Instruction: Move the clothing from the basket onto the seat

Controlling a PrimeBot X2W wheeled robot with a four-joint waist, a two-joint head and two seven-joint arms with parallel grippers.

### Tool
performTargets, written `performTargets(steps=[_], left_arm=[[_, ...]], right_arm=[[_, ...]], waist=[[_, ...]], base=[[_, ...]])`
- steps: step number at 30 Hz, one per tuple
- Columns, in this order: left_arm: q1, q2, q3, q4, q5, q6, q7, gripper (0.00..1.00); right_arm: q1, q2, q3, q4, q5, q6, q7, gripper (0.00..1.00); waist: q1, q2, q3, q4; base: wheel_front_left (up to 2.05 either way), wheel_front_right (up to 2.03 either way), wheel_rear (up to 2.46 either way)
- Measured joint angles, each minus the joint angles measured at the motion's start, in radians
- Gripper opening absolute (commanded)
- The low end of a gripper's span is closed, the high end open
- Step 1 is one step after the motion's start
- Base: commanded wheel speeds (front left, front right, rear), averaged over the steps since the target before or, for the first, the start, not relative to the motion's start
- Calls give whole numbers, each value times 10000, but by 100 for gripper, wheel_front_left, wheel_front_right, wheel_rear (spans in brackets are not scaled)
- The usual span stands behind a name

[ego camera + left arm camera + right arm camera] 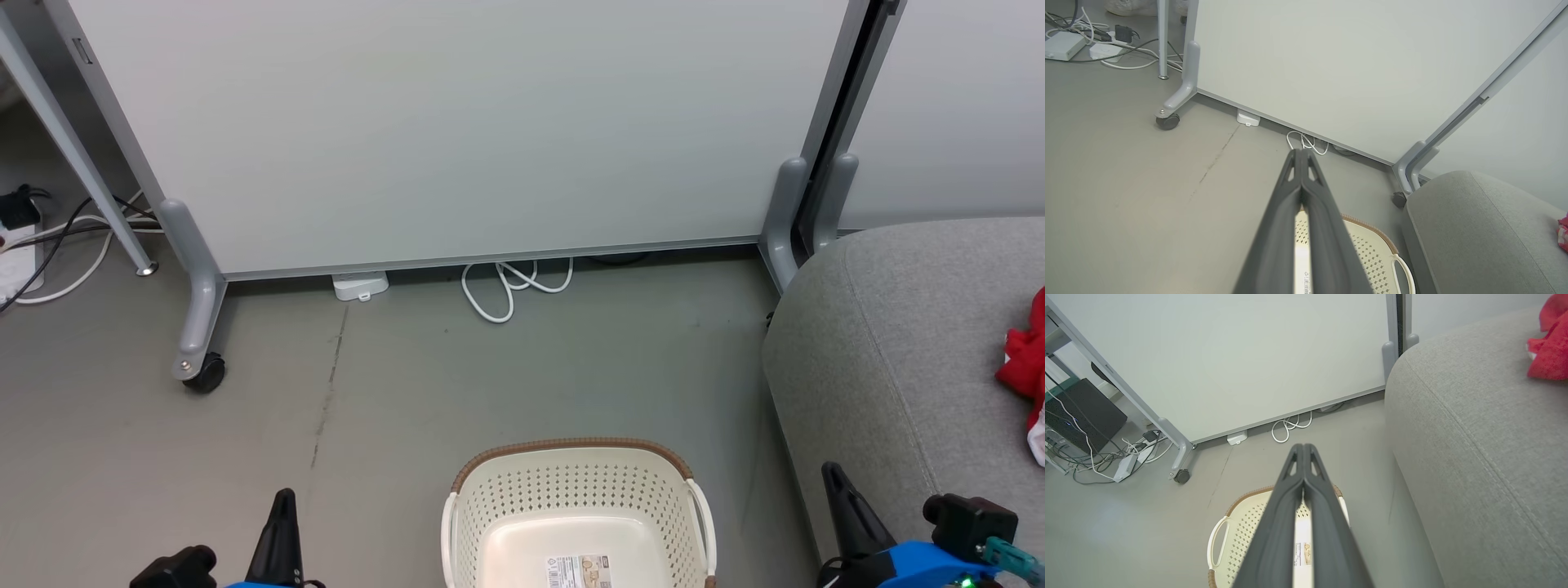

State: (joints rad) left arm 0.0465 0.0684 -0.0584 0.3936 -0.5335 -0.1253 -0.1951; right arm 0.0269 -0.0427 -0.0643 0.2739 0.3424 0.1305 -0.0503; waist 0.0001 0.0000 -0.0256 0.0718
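Clothing [1030,359] is lying in a red heap on the grey seat [890,343], at the right edge of your head view, well apart from the basket [571,490], which is showing a bare base and its paper label [578,570]. The left tool [284,500] and the right tool [833,475] are both hovering with fingers pressed together, gripping nothing. You are probably looking at an unfinished job. The risk is sitting with the right tool: it is hanging just beside the seat's corner, so a careless swing could be snagging the upholstery or tipping the light basket.
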Motion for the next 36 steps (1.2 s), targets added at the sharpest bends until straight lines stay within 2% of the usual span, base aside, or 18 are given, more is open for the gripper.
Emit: performTargets(steps=[14,36], left_arm=[[-291,-35,359,-301,-2178,0,621,0],[-671,-81,777,-663,-4815,0,1371,0]], right_arm=[[-240,-2,-79,-61,2583,0,330,0],[-502,-6,-203,-117,5670,0,690,0]], waist=[[0,0,38,-95],[0,0,93,-234]], base=[[0,0,0],[0,0,0]])
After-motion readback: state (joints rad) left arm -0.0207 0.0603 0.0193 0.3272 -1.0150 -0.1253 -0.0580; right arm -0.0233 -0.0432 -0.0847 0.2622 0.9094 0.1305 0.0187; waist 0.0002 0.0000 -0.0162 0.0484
